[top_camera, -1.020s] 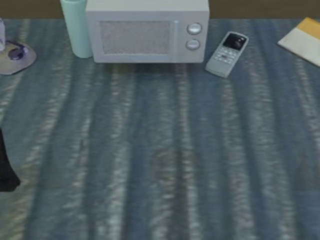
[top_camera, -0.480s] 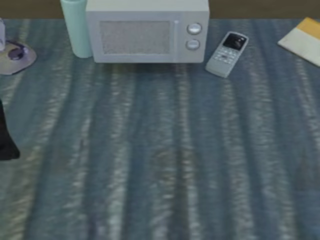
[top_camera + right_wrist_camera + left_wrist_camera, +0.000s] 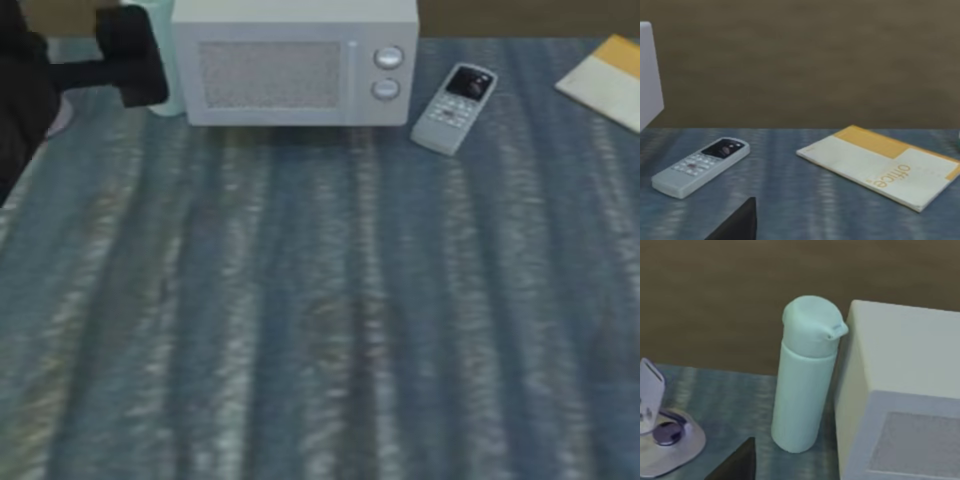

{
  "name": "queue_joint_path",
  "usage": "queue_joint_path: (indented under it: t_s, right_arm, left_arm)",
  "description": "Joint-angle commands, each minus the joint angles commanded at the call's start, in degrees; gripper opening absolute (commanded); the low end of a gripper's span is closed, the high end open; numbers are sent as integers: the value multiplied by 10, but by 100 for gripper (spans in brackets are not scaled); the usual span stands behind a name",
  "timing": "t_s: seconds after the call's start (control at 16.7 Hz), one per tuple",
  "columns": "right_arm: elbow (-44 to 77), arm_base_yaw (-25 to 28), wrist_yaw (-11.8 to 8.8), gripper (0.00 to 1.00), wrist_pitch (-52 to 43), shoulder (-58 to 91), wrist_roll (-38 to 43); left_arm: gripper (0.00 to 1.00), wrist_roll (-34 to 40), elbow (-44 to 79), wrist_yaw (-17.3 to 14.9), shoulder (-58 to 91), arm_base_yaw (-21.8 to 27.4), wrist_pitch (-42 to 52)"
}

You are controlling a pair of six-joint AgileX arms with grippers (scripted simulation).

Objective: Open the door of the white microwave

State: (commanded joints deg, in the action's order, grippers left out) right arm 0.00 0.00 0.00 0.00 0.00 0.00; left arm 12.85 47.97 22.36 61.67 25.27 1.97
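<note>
Microwave: we see the white microwave [image 3: 294, 62] at the far edge of the table [image 3: 330, 300], a little left of the middle, with its front facing us.
Door: the door [image 3: 268, 75] with the grey mesh window lies flat against the front, so it is closed; two round knobs [image 3: 388, 72] stand one above the other at its right.
Left arm: our left gripper [image 3: 132, 58] is at the far left of the table, just beside the left side of the microwave, in front of the pale green bottle [image 3: 806, 375]. We cannot tell if its fingers are apart or together.
Bottle: it stands upright, very near the left wall of the microwave.
Left corner: a round grey stand [image 3: 665, 442] sits to the left of the bottle.
Right arm: it does not appear in the top view, and we cannot tell the state of its gripper.
Right of microwave: a grey remote control [image 3: 454, 108] lies near it, and a white and yellow booklet [image 3: 882, 165] lies farther right.
</note>
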Motion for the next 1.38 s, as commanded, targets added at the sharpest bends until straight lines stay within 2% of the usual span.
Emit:
queue_joint_path:
  t_s: [0.36, 0.66, 1.02, 1.38]
  right_arm:
    - [0, 0, 0, 100, 0, 0, 0]
    - [0, 0, 0, 100, 0, 0, 0]
    - [0, 0, 0, 100, 0, 0, 0]
    - [0, 0, 0, 100, 0, 0, 0]
  left_arm:
    - [100, 67, 238, 109, 327, 122, 5]
    - [100, 95, 348, 166, 491, 184, 19]
    - [100, 98, 366, 176, 519, 195, 24]
    - [100, 80, 420, 153, 579, 169, 7]
